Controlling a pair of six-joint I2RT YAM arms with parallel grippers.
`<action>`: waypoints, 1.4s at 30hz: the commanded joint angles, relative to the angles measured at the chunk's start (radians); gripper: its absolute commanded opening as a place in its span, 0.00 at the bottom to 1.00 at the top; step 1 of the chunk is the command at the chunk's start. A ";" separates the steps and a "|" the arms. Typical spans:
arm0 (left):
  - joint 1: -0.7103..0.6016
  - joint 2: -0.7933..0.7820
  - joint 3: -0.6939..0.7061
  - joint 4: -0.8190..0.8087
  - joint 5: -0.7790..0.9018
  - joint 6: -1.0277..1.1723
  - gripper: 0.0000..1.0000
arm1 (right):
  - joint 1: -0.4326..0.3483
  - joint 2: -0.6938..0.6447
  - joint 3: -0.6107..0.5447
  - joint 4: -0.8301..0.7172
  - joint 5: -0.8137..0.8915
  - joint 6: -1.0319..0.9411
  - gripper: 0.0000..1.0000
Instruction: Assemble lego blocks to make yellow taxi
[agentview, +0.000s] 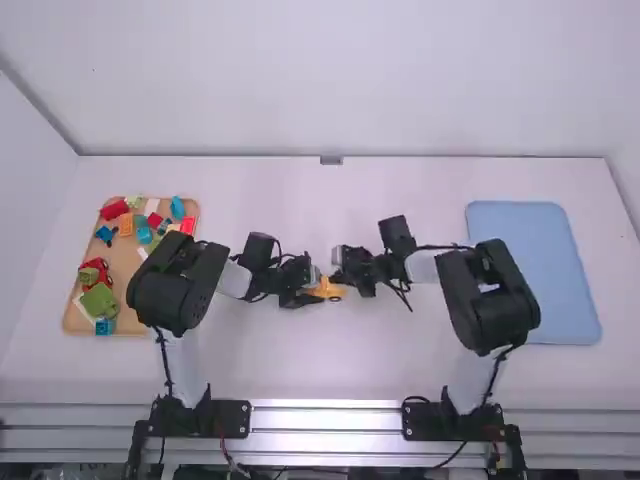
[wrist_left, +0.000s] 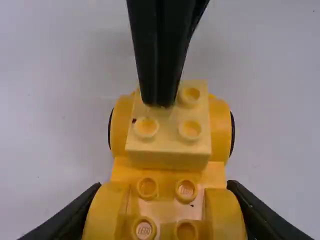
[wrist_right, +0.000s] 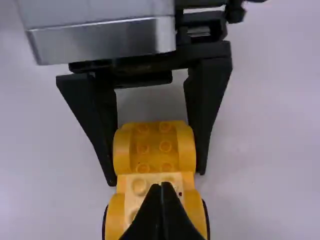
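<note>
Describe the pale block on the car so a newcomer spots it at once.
Mid-way across the white table is a yellow car base. The left gripper clamps one end; the pale block sits at the other, under the right gripper. Its cream tone sets it apart from the deeper yellow around it.

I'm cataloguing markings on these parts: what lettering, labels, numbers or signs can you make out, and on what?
Yellow car body: tiny raised lettering on some studs; it looks like a maker's mark, so I leave it unquoted.
Pale yellow block: no legible text on its studs.
Loose pieces in the tan tray: too small to tell.
No numbers or signs that I can read.
</note>
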 joint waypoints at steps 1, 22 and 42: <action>-0.004 0.010 -0.017 -0.009 -0.038 0.016 0.41 | 0.034 -0.003 0.006 -0.021 0.124 0.030 0.00; -0.004 0.010 -0.017 0.000 -0.038 0.016 0.38 | 0.005 -0.036 -0.108 0.141 0.063 0.076 0.09; 0.038 -0.053 0.150 -0.309 -0.038 0.017 0.99 | -0.045 -0.394 -0.064 0.101 0.194 0.331 0.98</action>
